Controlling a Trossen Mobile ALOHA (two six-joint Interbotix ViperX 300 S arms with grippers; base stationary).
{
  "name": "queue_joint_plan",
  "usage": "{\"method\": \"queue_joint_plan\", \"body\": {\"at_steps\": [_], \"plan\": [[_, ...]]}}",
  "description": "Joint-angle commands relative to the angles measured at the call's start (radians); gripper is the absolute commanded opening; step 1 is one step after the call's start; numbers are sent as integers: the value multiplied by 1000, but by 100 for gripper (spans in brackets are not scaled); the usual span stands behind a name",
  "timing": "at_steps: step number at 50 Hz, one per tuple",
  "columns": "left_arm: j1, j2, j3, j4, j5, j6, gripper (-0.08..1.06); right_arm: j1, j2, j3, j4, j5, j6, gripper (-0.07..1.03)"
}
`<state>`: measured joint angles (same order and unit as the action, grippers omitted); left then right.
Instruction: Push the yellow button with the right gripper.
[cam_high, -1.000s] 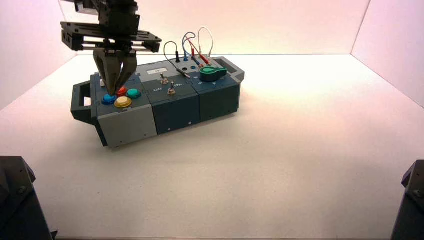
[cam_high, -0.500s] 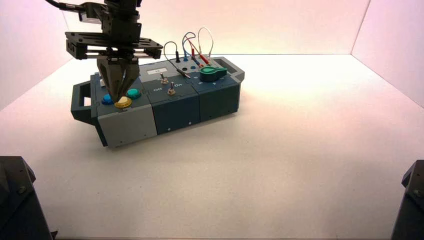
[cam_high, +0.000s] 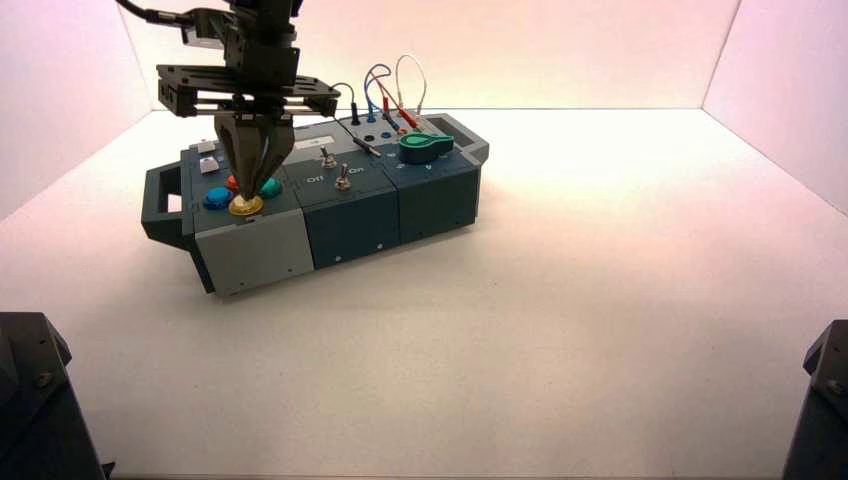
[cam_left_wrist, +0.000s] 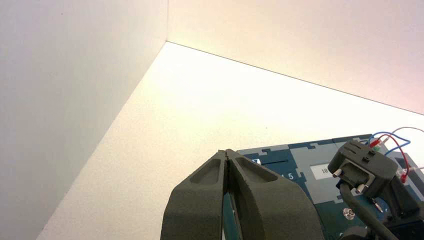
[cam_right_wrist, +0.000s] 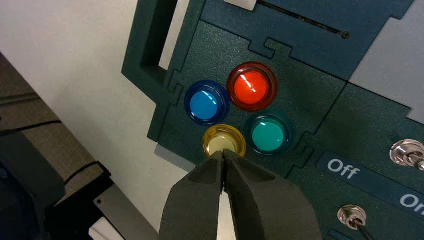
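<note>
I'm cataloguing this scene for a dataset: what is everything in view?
Box: one, dark teal and grey, on the white table's left half.
Yellow button: one, nearest the box's front edge.
Red button, blue button, teal button: one each, clustered around it.
Toggle switches: two, silver, mid-box.
Knob: one, green, right end.
Wires: several, red, blue, white, black, looping at the back.
Right end effector: black, shut, tip at the yellow button.
Left end effector: black, shut, away from the buttons.
</note>
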<state>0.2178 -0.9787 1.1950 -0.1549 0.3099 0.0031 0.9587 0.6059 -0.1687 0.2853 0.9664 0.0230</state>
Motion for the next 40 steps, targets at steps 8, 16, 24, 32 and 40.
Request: {"method": "queue_joint_plan", "body": {"at_steps": [8,16,24,32,40], "plan": [[6,8,-35,2,-5,3,-3,0,-14,-35,2,-5,-2,-2],[8,9,-35,2,-5,3,-3,0,-11,-32,2,-3,0,-2],[11,14,-37,2,-5,3,-3,0,-26,-34,2,0,0,-2],[11,17,-38,3,-5,3,-3,-2,-58,-43,-20,-2,0,-2],[11,17,-40,2,-5,11,-3,0,-91,-54,-54,-17,0,-2]]}}
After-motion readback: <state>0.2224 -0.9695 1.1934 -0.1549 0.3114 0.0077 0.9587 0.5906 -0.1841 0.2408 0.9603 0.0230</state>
